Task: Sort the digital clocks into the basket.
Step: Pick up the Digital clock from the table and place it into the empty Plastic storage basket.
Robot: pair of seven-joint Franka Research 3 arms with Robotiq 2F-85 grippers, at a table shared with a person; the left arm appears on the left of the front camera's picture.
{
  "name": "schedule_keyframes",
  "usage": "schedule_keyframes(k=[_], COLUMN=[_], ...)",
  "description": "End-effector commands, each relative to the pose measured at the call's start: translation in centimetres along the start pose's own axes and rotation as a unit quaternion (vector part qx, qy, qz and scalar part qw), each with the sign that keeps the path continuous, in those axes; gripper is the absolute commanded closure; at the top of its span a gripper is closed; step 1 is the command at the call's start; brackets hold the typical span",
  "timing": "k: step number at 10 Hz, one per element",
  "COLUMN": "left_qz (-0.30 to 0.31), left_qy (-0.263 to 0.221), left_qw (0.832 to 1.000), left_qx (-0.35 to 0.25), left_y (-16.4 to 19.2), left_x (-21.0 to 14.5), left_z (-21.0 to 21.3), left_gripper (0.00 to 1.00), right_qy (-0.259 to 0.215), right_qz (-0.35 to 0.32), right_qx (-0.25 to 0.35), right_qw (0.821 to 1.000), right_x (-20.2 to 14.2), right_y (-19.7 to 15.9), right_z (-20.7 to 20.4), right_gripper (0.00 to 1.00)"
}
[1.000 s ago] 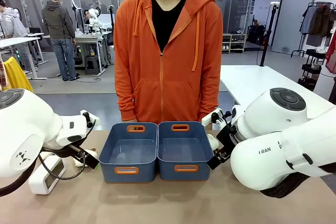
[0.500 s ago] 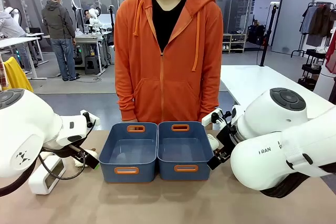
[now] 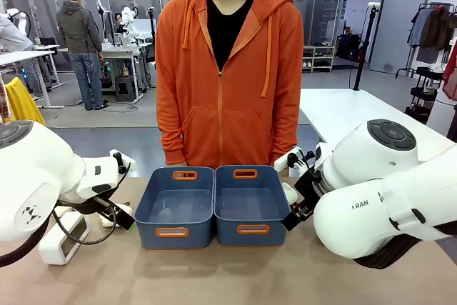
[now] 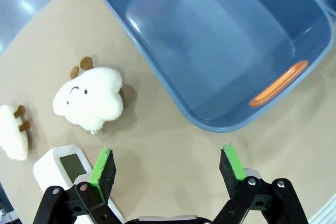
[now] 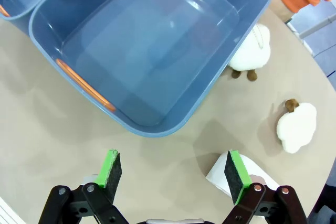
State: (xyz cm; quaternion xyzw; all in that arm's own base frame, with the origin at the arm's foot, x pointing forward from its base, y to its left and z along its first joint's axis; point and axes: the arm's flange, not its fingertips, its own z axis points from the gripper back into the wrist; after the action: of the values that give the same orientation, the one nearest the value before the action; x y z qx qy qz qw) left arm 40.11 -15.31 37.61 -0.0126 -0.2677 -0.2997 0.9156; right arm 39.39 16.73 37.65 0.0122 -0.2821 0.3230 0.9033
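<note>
Clock with a screen (image 4: 65, 165) lies just beside the spread, empty left gripper (image 4: 167, 157), basket (image 4: 220, 40) ahead; the right gripper (image 5: 172, 161), also spread and empty, hovers just beside another clock (image 5: 216, 174).

The tan worktop (image 3: 228, 276) carries two blue tubs side by side at its middle, walls touching: the left basket (image 3: 196, 236) and the right basket (image 3: 275, 234). To the robot's left lie a white digital clock (image 4: 65, 165) with a greyish screen, a plush sheep (image 4: 89, 98) near the left basket, and another sheep (image 4: 12, 132) farther out. To the right, a third sheep (image 5: 252, 51) sits against the right basket's corner, a fourth sheep (image 5: 296, 127) apart from it, and a second clock (image 5: 218, 174) nearby, partly hidden.
</note>
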Motion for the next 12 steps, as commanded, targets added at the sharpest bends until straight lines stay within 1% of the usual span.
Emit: schedule_keyframes(k=[1, 2, 3, 4, 5, 6, 7, 8, 9, 10, 11, 12], left_qz=[-0.031, -0.027, -0.02, -0.025, -0.027, -0.033, -0.03, -0.016, -0.004, -0.02, -0.01, -0.005], left_qy=[0.001, 0.001, -0.011, -0.016, -0.022, -0.038, -0.065, -0.085, -0.103, -0.116, -0.142, -0.155], left_qw=[0.999, 0.999, 0.997, 0.995, 0.992, 0.99, 0.986, 0.982, 0.976, 0.971, 0.968, 0.967], left_qx=[-0.012, -0.033, -0.067, -0.095, -0.12, -0.133, -0.153, -0.168, -0.19, -0.21, -0.205, -0.2], left_y=[0.6, 1.4, 2.6, 4.4, 7.0, 9.4, 11.4, 13.4, 14.6, 15.3, 15.9, 16.2], left_x=[2.1, 2.9, 3.6, 3.9, 3.7, 2.7, 1.1, -0.5, -1.9, -4.0, -5.4, -6.4], left_z=[2.9, 5.1, 8.5, 12.1, 15.8, 18.6, 20.8, 22.2, 22.7, 23.5, 23.7, 23.5], left_gripper=[0.0, 0.0, 0.0, 0.0, 0.0, 0.0, 0.0, 0.0, 0.0, 0.0, 0.0, 0.0], right_qy=[-0.015, -0.023, -0.03, -0.028, -0.037, -0.064, -0.098, -0.124, -0.139, -0.146, -0.155, -0.164], right_qz=[0.018, 0.013, 0.009, 0.013, 0.014, 0.014, 0.022, 0.024, 0.03, 0.03, 0.026, 0.02], right_qx=[0.009, 0.02, 0.056, 0.075, 0.138, 0.154, 0.159, 0.151, 0.15, 0.131, 0.132, 0.127], right_qw=[1.0, 0.999, 0.998, 0.997, 0.99, 0.986, 0.982, 0.98, 0.978, 0.98, 0.979, 0.978], right_x=[1.3, 1.8, 1.9, 1.4, 0.3, -1.3, -3.6, -6.1, -9.1, -10.8, -12.4, -13.1], right_y=[-2.2, -4.0, -6.3, -9.0, -12.3, -14.6, -16.1, -17.4, -18.5, -19.7, -20.5, -20.5], right_z=[2.7, 4.5, 7.1, 9.5, 12.1, 14.3, 16.6, 18.5, 20.3, 21.2, 22.1, 22.6], right_gripper=[0.0, 0.0, 0.0, 0.0, 0.0, 0.0, 0.0, 0.0, 0.0, 0.0, 0.0, 0.0])
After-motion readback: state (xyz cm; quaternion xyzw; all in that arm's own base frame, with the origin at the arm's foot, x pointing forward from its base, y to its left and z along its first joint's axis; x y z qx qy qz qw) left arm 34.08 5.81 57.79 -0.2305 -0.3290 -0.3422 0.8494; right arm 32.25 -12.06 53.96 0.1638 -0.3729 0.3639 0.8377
